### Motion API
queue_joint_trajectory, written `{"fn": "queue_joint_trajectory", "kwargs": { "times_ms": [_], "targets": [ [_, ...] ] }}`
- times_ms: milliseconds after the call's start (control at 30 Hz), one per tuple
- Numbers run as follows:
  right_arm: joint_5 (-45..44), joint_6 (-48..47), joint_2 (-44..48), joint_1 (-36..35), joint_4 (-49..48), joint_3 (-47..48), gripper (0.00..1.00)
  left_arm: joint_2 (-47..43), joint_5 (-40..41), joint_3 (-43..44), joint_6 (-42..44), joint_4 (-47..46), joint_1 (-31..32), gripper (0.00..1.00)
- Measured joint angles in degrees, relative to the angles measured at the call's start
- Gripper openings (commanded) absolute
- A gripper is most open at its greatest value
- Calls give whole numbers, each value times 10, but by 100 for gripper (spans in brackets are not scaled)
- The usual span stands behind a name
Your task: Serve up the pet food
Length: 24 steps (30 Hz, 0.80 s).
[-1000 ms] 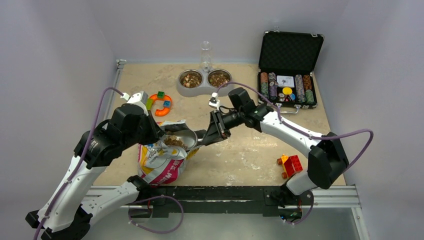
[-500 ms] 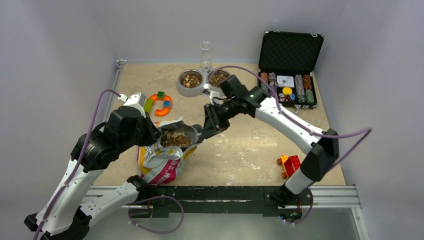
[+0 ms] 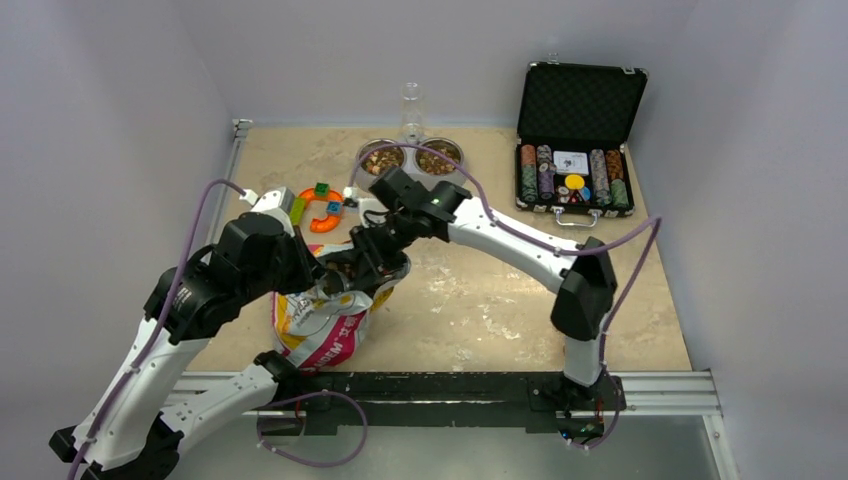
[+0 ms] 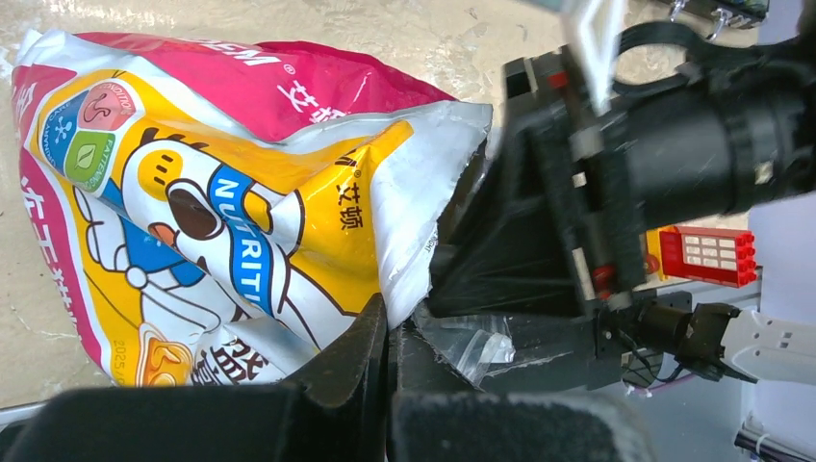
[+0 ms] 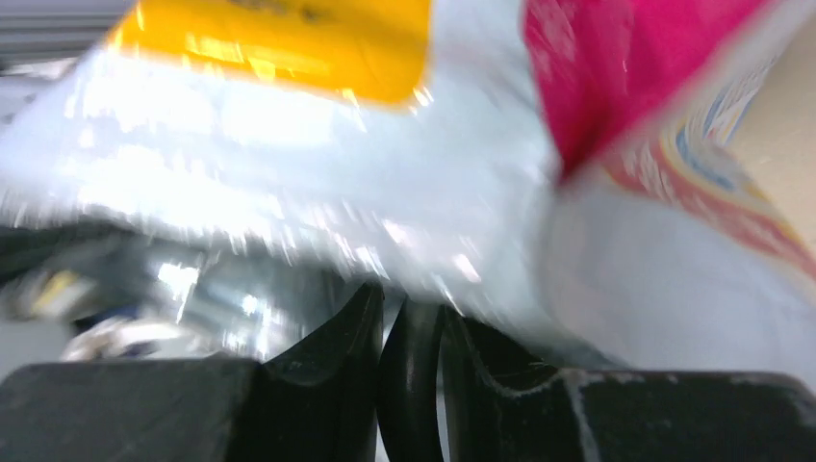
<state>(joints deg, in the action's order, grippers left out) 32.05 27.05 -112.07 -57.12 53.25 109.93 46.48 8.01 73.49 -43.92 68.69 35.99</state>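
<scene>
The pet food, brown kibble (image 3: 381, 158), fills both cups of the grey double bowl (image 3: 362, 172) at the back. More kibble shows at the mouth of the white, pink and yellow foil bag (image 3: 320, 325). My left gripper (image 3: 318, 268) is shut on the bag's top edge, seen up close in the left wrist view (image 4: 393, 332) beside the bag (image 4: 241, 192). My right gripper (image 3: 366, 254) points down at the bag mouth. In the right wrist view it is shut (image 5: 409, 318) on a thin dark scoop handle against the blurred bag (image 5: 577, 96). The scoop's bowl is hidden.
An open black case of poker chips (image 3: 575, 170) stands at the back right. An orange ring toy with coloured blocks (image 3: 322, 206) lies left of the bowl. A clear bottle (image 3: 411, 105) stands behind the bowl. A red brick (image 4: 712, 255) shows in the left wrist view.
My right arm has swung left; its gripper with the scoop moved from right of the bag to over the bag mouth. The kibble-filled scoop is now mostly hidden. My left gripper keeps holding the bag.
</scene>
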Motion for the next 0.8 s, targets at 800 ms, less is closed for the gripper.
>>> {"fn": "queue_joint_trajectory", "kwargs": {
  "times_ms": [800],
  "targets": [
    [259, 332, 266, 151, -534, -504, 0, -54, 33, -6, -4, 18, 1, 0]
  ]
}}
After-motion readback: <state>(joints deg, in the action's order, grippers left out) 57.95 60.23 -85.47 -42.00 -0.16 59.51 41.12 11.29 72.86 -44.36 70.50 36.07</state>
